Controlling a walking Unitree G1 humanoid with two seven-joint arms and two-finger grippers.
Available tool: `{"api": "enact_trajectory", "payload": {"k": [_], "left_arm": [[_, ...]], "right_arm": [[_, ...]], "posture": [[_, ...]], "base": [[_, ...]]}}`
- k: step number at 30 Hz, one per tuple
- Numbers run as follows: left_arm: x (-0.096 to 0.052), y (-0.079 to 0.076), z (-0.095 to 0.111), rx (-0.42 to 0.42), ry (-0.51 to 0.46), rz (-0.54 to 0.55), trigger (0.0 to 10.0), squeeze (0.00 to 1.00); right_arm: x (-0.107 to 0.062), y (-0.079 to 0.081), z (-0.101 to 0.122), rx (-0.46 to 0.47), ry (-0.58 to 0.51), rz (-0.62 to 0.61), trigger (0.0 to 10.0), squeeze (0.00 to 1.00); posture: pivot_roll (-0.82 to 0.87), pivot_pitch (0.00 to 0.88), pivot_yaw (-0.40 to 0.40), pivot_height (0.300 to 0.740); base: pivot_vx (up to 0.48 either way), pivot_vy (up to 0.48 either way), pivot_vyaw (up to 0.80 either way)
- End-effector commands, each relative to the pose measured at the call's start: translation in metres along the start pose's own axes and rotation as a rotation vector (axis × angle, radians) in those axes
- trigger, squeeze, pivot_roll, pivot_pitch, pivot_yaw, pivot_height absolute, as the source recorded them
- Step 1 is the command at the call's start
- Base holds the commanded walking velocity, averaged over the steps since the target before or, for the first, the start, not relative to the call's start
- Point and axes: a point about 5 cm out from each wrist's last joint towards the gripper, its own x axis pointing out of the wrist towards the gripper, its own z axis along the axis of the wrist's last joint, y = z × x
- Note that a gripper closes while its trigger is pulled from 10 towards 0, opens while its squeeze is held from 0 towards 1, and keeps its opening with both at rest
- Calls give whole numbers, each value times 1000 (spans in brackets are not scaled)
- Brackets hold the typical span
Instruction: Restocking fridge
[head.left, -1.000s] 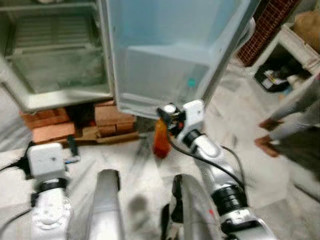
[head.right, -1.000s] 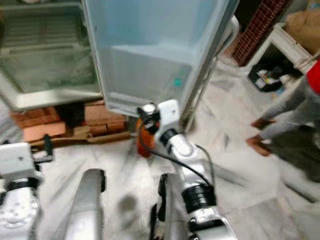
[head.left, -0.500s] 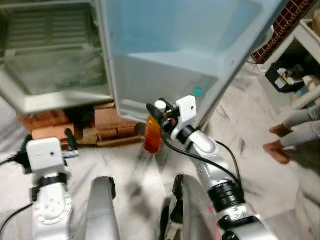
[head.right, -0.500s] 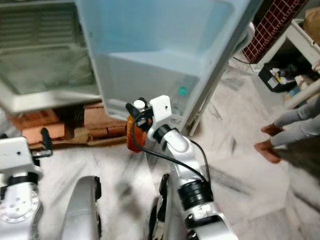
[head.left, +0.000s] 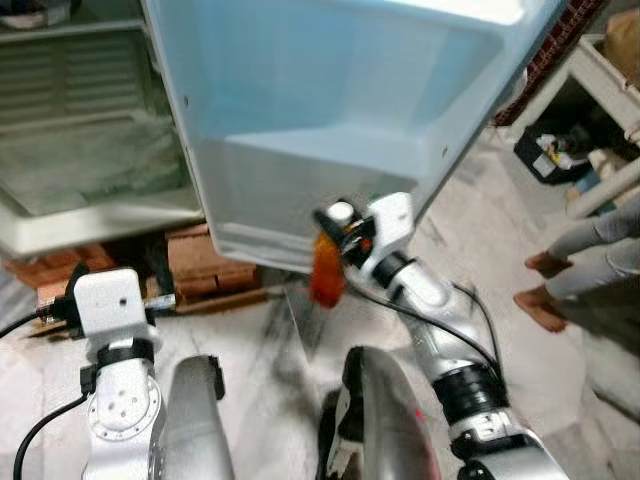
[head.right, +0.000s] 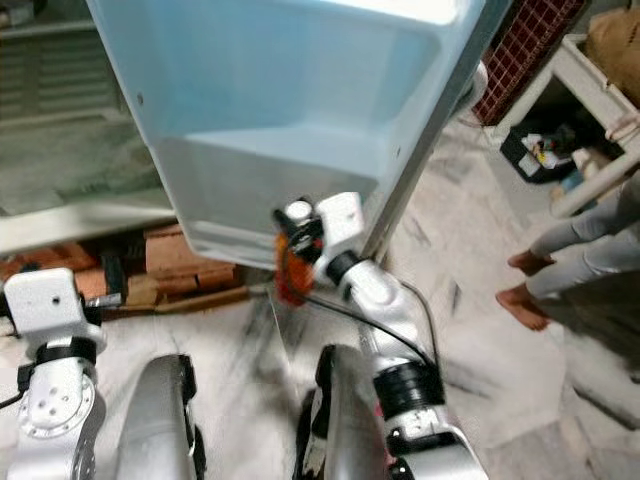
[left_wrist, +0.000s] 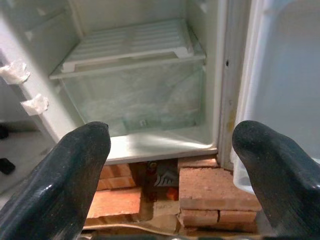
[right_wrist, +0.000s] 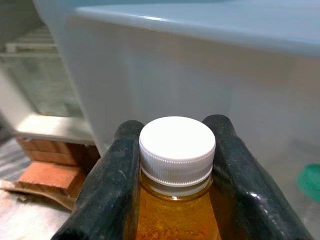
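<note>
An orange bottle (right_wrist: 175, 215) with a white ribbed screw cap (right_wrist: 177, 147) is clamped at its neck by the right gripper (head.left: 335, 228), whose two black fingers (right_wrist: 112, 185) press against either side just under the cap. In the head views the bottle (head.left: 326, 270) hangs upright below the gripper, just in front of the bottom edge of the open fridge door (head.left: 330, 110), near the centre of the scene. Its liquid looks amber; no label can be made out.

The door's pale blue inner lining carries a moulded door shelf (head.left: 300, 200) directly at 12 o'clock from the bottle; the bottle is outside that shelf, level with the door's lower lip. A small teal patch (right_wrist: 311, 181) shows on the door lining at 3 o'clock from the cap in the right wrist view.

At 9 to 10 o'clock from the bottle is the fridge's open cabinet (head.left: 80, 150), with a white slatted shelf (left_wrist: 127, 42) above a clear crisper drawer (left_wrist: 135, 97). The fridge stands on red bricks (left_wrist: 215, 190), at 8 o'clock from the bottle.

The left gripper (left_wrist: 175, 165) is held low at about 8 o'clock, its fingers (left_wrist: 65, 175) spread wide apart with nothing between them, pointing at the cabinet's base and the bricks.

At 3 o'clock, well apart, a person's bare feet (head.left: 545, 285) stand on the marble floor (head.left: 520, 390); a white table (head.left: 610, 110) is at 2 o'clock.
</note>
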Motion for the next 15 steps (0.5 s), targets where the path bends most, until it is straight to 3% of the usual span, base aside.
{"api": "enact_trajectory", "payload": {"k": [1, 12, 15], "left_arm": [[-4, 1, -5, 2, 22, 9, 10000, 0], [-3, 11, -11, 29, 34, 9, 10000, 0], [-6, 12, -10, 17, 31, 4, 10000, 0]], "right_arm": [[4, 12, 1, -2, -14, 69, 10000, 0], [7, 17, 0, -49, -36, 91, 10000, 0], [7, 18, 4, -55, -64, 71, 10000, 0]], "posture": [[100, 198, -120, 572], [122, 166, -93, 572], [117, 164, -87, 572]], "base": [[0, 0, 0], [0, 0, 0], [275, 0, 0]]}}
